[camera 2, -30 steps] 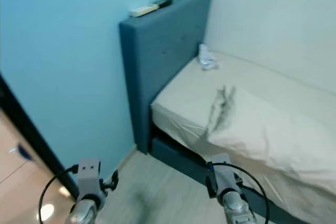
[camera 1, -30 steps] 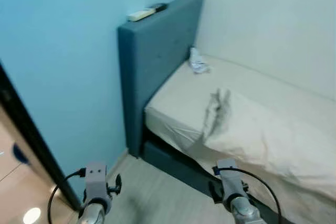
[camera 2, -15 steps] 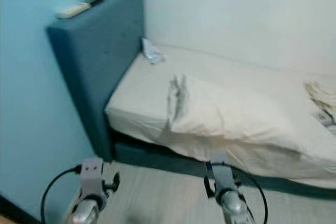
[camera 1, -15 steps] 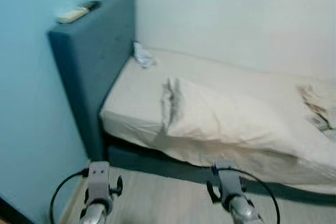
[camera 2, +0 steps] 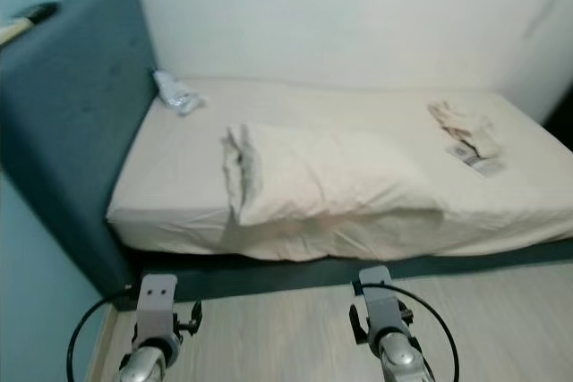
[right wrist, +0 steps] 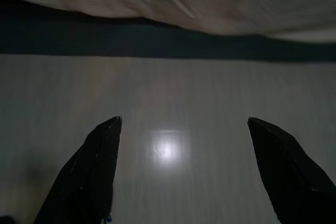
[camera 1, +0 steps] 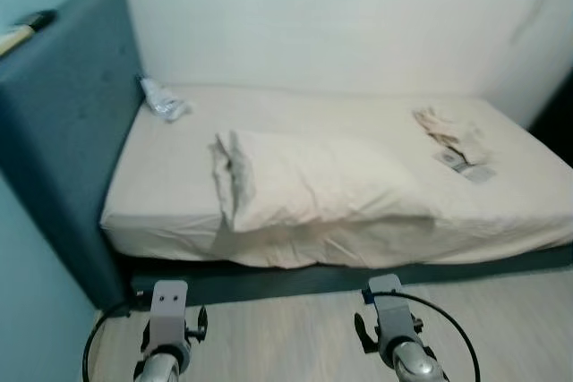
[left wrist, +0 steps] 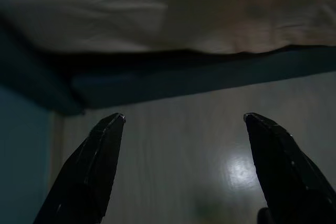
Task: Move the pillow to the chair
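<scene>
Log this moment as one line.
stage: facing bed | pillow: on bed, untouched | left gripper: open, empty | right gripper: open, empty

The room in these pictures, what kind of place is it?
Most likely a small bedroom in a home: a single bed with a padded blue headboard stands against a white wall, and a pale pillow lies on it.

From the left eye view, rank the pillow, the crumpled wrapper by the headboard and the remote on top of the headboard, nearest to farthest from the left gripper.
1. Pillow, near edge of bed, ahead of the left gripper.
2. Remote, up on the headboard's top.
3. Crumpled wrapper, far corner by the headboard, farthest.
</scene>
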Tool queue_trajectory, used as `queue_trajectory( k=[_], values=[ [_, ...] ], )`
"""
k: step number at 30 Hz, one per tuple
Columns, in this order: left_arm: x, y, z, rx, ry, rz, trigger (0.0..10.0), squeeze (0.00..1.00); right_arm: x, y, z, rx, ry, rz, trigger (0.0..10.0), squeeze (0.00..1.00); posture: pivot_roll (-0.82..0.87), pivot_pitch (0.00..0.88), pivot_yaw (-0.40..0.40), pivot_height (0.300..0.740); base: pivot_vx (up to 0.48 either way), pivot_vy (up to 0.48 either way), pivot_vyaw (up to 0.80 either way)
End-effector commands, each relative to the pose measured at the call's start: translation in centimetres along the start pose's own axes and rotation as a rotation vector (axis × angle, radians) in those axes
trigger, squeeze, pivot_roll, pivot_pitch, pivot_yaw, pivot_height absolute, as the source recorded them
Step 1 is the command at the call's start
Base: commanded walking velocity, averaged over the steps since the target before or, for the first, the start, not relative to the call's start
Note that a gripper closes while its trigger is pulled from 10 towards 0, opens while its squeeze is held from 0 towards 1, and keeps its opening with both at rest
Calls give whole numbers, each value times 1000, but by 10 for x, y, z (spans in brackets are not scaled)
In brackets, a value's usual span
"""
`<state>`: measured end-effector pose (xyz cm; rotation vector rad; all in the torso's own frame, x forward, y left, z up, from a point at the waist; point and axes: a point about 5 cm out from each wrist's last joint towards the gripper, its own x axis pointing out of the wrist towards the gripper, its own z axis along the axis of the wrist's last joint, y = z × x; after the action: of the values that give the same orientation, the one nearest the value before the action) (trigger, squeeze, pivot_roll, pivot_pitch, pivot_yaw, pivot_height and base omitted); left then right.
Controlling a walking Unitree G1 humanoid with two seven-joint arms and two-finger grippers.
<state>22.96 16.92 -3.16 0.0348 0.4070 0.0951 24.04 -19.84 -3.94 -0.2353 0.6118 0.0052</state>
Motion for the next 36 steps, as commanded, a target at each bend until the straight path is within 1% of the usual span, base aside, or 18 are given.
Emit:
queue_trajectory(
  k=[1,4,5,7,8,12,13,18,23,36],
  values=[
    [0,-5,1,7,-9,-21,10000,0,-1,-3,-2,-9,9,-6,10000,0,1,24,-29,740,0,0,-800],
    [0,-6,5,10,-41,-21,10000,0,0,-4,0,8,-5,1,10000,0,3,24,-33,740,0,0,-683],
    [0,-6,5,11,-47,-24,10000,0,0,-4,2,-8,-17,8,10000,0,5,24,-35,740,0,0,0],
    [0,-6,5,24,-49,-23,10000,0,0,-4,3,-6,-24,6,10000,0,5,26,-36,740,0,0,0],
    [-1,-6,6,31,-55,-27,10000,0,0,-4,7,16,-49,5,10000,0,6,27,-37,740,0,0,0],
    [0,-7,7,28,-64,-40,10000,0,2,-2,15,49,-101,17,10000,0,9,31,-35,740,0,0,0],
    [0,-8,7,29,-64,-42,10000,0,3,1,17,40,-99,29,10000,0,8,31,-33,740,0,0,0],
    [1,-10,11,23,-84,-47,10000,0,3,5,18,34,-90,42,10000,0,13,34,-35,740,0,0,0],
    [2,-10,14,11,-101,-55,10000,0,3,6,18,36,-94,43,10000,0,13,37,-32,740,0,0,0],
    [2,-11,18,5,-122,-75,10000,0,3,5,17,41,-95,38,10000,0,10,39,-26,740,338,0,0]
  ],
)
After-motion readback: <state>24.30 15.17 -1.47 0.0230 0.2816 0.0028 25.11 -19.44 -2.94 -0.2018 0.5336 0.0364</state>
